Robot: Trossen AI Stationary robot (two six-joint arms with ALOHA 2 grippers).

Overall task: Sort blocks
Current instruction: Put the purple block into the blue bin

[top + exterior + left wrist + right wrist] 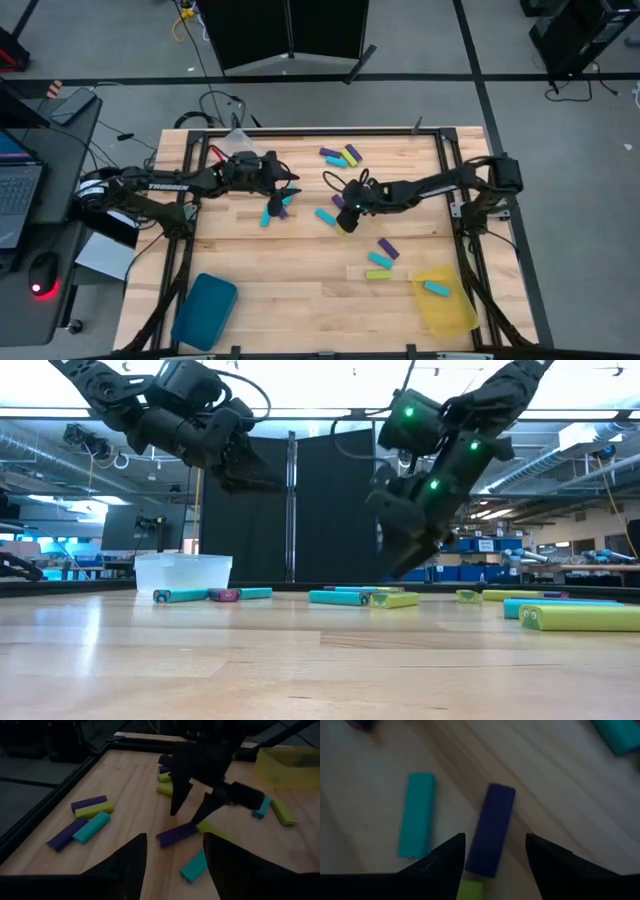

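Small oblong blocks in cyan, purple and yellow-green lie scattered flat on the wooden table. My right gripper (345,213) hangs open just above a purple block (492,827), whose near end shows between the fingers, with a cyan block (417,815) beside it and a yellow-green one (470,890) under the gripper. The left wrist view shows that gripper (192,812) over the purple block (176,834). My left gripper (288,190) is open and raised above the table (240,460), near a cyan block (267,213) and a purple block (285,205).
A yellow tray (445,305) at the near right holds one cyan block (436,289). A teal tray (205,310) sits near left, a clear tray (235,140) far left. More blocks lie at the far middle (340,155) and right of centre (380,262).
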